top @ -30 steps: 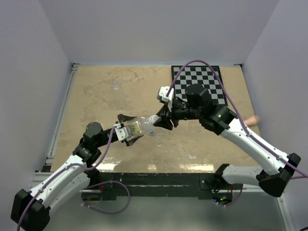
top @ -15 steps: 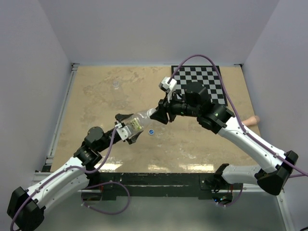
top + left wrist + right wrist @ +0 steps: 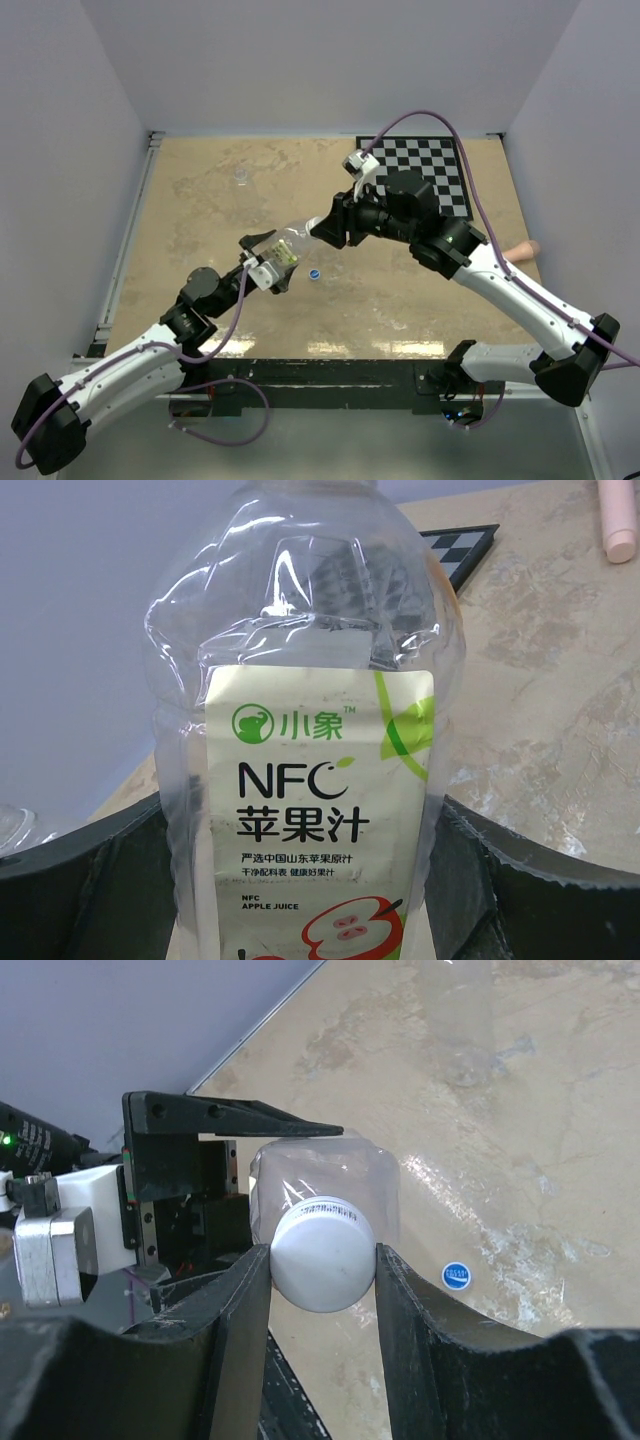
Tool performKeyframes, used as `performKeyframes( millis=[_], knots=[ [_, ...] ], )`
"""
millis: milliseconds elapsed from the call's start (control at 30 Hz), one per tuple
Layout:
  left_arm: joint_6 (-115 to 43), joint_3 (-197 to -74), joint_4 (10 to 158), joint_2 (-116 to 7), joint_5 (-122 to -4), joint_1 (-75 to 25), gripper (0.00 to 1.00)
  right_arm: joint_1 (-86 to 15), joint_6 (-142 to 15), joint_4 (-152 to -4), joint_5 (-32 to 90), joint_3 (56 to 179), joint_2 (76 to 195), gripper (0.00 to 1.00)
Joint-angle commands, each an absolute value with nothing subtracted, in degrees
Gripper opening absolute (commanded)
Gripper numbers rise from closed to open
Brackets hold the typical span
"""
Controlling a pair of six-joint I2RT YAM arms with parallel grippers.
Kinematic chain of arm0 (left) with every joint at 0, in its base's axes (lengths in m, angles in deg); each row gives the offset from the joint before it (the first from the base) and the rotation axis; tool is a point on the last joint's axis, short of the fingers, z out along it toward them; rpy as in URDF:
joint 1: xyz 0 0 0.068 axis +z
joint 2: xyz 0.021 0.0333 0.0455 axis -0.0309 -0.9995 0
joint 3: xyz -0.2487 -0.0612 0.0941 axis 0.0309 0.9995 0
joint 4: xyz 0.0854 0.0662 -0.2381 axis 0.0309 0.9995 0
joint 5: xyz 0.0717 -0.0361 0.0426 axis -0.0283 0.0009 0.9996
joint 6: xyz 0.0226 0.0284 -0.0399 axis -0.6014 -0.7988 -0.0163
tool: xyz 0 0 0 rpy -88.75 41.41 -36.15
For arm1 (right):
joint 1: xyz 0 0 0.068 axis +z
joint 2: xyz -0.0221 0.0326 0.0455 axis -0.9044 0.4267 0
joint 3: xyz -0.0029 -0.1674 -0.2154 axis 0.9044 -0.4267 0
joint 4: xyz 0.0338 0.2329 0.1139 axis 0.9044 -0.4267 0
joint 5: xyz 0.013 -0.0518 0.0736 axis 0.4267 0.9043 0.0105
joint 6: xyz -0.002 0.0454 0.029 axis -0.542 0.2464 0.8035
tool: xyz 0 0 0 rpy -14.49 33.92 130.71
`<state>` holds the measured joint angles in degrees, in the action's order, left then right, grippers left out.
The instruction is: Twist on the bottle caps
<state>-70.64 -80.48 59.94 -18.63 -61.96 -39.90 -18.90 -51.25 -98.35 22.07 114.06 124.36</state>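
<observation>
I have the tall bottle (image 3: 290,245) in the air, tilted with its neck end up, left of the checkerboard (image 3: 430,170) and a little nearer my bases. It looks empty and thin-walled, dented at the shoulder, so I judge it light, springy and slick. The labelled body is the place to hold it, and gently. The left gripper (image 3: 268,262) does so, its jaws spread fairly wide around the label. The right gripper (image 3: 322,1260), between the bottle and the checkerboard, is pinched narrow on the white cap (image 3: 322,1253) at the neck. That cap looks stiff and ribbed, best taken across its rim. The blue cap (image 3: 314,273) lies on the table, left of the checkerboard, beneath the bottle. Against a second ago, bottle and grippers sit higher in the overhead view, the right wrist has rolled, and the blue cap has stayed put.
</observation>
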Motion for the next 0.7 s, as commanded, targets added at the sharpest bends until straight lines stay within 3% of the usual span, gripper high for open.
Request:
performKeyframes(
  millis=[0, 400, 467, 567, 667],
  knots=[
    [-72.49, -81.09, 43.03, -18.94, -60.95, -42.88, 0.00, -18.25, -47.32, -98.96, 25.10, 111.10, 124.98, 0.00],
    [-73.19, -79.85, 41.61, -20.79, -53.48, -47.28, 0.00, -18.33, -42.92, -94.57, 28.18, 107.49, 121.73, 0.00],
    [-71.88, -80.11, 43.19, -20.79, -52.94, -47.28, 0.00, -18.33, -43.62, -93.60, 28.10, 107.76, 120.94, 0.11],
    [-70.38, -82.83, 50.11, -22.18, -51.62, -47.19, 0.00, -18.33, -45.28, -92.37, 28.09, 108.72, 119.71, 0.39],
    [-69.50, -85.21, 54.79, -23.33, -50.04, -47.19, 0.00, -18.33, -48.01, -93.77, 28.36, 110.83, 118.92, 0.54]
  ],
)
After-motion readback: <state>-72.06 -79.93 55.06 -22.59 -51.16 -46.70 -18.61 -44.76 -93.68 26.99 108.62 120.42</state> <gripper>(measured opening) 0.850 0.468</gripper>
